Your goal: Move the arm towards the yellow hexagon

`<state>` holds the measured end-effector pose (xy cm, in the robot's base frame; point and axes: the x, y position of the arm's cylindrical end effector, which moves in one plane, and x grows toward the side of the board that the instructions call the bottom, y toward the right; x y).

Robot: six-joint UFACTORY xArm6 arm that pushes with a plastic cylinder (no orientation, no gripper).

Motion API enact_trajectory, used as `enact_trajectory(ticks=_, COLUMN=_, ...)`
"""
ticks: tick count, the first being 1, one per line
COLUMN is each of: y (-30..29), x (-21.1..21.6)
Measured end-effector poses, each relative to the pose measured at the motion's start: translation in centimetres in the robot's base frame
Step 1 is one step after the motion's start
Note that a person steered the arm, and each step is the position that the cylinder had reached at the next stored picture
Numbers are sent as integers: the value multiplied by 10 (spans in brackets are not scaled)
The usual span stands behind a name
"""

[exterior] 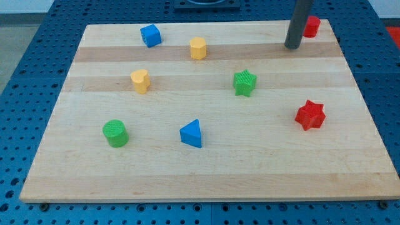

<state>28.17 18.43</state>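
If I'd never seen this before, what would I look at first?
Probably the dark rod coming down at the view's top right, with my tip resting on the wooden board right beside a red block. Next come the bright blocks scattered about, like the red star at the right and the blue triangle near the middle bottom. The yellow hexagon sits near the top, well left of my tip.

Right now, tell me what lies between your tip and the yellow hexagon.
Nothing: in the camera view the board is bare between my tip and the yellow hexagon, which sits to the view's left. The red block lies behind my tip, off that line.
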Motion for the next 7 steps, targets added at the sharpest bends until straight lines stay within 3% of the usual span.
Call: enact_trajectory(ticks=7, y=-63, x=0)
